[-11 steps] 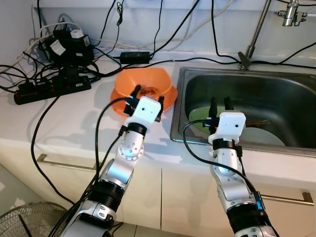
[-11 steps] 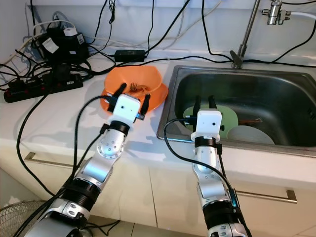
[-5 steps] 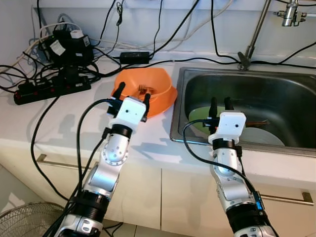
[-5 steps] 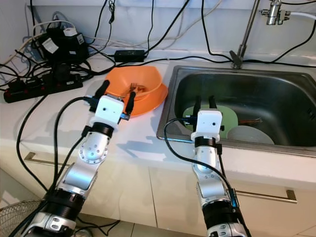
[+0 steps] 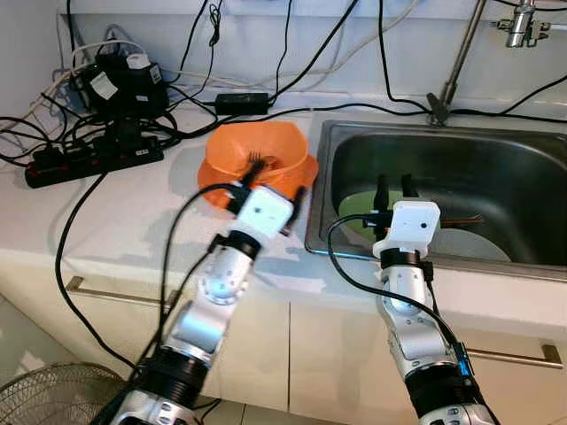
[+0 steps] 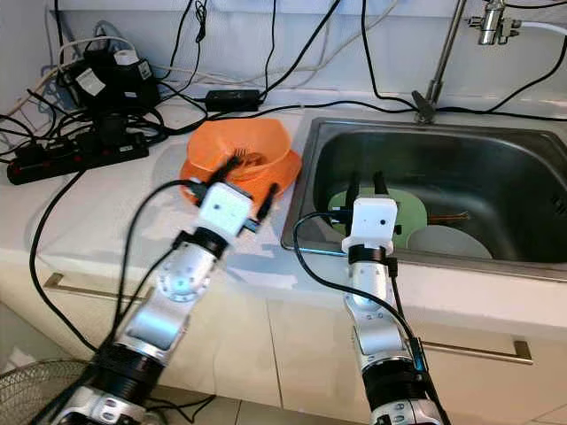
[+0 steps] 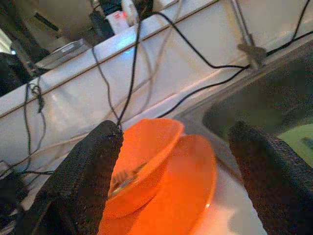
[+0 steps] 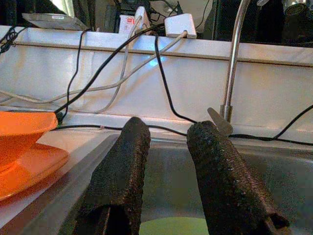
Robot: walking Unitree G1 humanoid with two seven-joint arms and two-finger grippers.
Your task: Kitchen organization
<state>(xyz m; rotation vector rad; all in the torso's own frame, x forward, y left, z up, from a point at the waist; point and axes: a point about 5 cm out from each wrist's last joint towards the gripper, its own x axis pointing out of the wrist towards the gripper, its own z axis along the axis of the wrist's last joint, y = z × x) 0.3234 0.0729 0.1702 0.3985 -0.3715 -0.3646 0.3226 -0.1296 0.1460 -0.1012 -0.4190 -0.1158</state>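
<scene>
Left gripper (image 5: pixel 267 176): our fingers spread wide, empty, before the orange bowl (image 5: pixel 257 157).
Bowl: on orange plate (image 5: pixel 297 173), counter (image 5: pixel 133 208) edge beside sink (image 5: pixel 532 252).
Right gripper (image 5: pixel 394 185): narrowly parted, empty, over sink's front-left corner.

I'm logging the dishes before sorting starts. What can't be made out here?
- Utensil in the orange bowl: eye views, too small to identify.
- Green plate in the sink: partly hidden by the right hand.
- Left hand: motion-blurred in the eye views.
- Reddish sticks beyond the green plate: too thin to name.
</scene>
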